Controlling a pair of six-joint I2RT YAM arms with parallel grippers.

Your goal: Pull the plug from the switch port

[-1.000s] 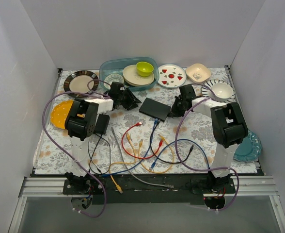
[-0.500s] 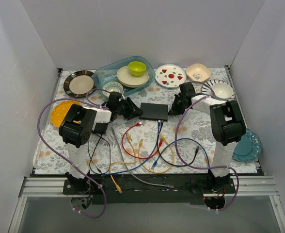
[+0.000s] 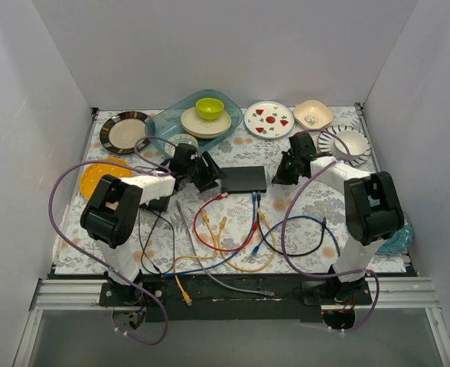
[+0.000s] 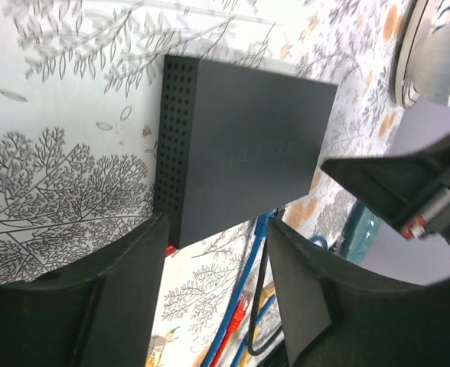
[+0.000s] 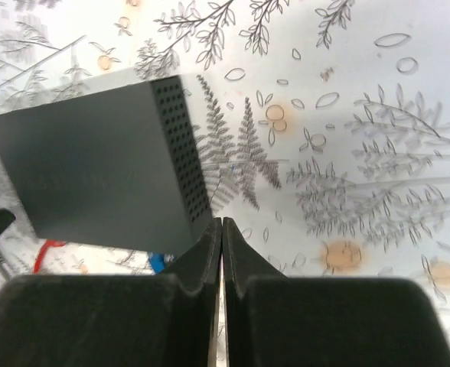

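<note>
switch (image 3: pixel 244 179), left jaws apart, right jaws together

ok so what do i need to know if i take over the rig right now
left end effector: open, fingers either side of the switch's left end, not clamped.
right end effector: shut, empty, tips by the switch's right end.
switch lies flat between them; blue plug looks seated in its near edge; red plug lies loose beside it.
done: nothing pulled yet.
left: steady the switch, grip the blue plug, pull it out.
</note>
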